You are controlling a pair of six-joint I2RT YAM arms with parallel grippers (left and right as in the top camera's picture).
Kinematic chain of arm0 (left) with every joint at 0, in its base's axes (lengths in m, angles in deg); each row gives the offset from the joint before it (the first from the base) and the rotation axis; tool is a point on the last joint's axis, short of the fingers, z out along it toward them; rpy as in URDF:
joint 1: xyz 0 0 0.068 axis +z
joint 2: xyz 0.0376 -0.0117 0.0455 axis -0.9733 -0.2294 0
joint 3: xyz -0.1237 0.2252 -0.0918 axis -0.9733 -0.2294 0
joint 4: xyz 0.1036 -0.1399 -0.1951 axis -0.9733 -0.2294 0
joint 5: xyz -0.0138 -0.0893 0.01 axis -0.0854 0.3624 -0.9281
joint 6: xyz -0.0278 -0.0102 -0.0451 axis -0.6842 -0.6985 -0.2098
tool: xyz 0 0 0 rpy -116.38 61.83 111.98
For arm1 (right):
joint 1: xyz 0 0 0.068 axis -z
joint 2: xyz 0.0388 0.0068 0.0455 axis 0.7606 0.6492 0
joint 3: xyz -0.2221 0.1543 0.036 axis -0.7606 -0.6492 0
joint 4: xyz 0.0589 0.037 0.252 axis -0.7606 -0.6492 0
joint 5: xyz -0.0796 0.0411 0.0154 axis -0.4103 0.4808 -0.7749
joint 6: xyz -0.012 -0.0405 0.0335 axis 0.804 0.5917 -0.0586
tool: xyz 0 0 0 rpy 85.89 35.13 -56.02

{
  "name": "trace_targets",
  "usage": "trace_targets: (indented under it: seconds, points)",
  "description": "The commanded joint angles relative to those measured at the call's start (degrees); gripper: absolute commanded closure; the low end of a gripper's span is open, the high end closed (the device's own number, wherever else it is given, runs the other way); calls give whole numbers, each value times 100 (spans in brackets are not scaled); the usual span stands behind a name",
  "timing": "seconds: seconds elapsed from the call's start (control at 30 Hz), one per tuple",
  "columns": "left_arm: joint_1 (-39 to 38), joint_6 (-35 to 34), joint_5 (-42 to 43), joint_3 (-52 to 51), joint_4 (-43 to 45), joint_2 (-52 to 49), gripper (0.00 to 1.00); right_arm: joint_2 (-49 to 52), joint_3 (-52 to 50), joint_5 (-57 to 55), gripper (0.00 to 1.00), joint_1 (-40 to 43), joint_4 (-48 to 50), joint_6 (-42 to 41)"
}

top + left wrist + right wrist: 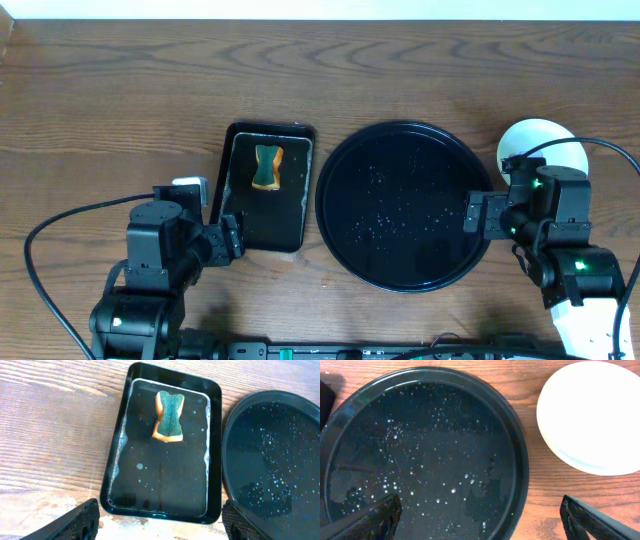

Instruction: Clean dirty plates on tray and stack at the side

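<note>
The large round black tray lies at the table's middle right, wet with droplets and bare of plates; it also shows in the right wrist view and the left wrist view. The plates sit stacked on the table to the tray's right, pale and clean on top, also in the right wrist view. My right gripper is open and empty over the tray's right rim. My left gripper is open and empty at the near end of the sponge tray.
A rectangular black sponge tray with water in it lies left of the round tray, holding a yellow-and-green sponge, also seen in the left wrist view. Wet smears mark the wood by its near edge.
</note>
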Motion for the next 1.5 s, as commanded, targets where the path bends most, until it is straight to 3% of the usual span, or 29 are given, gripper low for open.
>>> trace_targets:
  seconds: [0.0, 0.83, 1.07, 1.47]
  points:
    - [-13, 96, 55, -74, -2, -17, 21, 15, -44, 2, 1, -61, -9, -76]
    - [-13, 96, 55, -74, -11, -17, 20, -225, -103, -133, 1, -68, -42, -28]
    - [-13, 96, 55, -74, -11, -17, 20, -1228, -573, -61, 1, -72, 538, -28]
    - [-13, 96, 55, -74, -11, -17, 20, -3298, -2382, -271, 1, -413, 2651, -11]
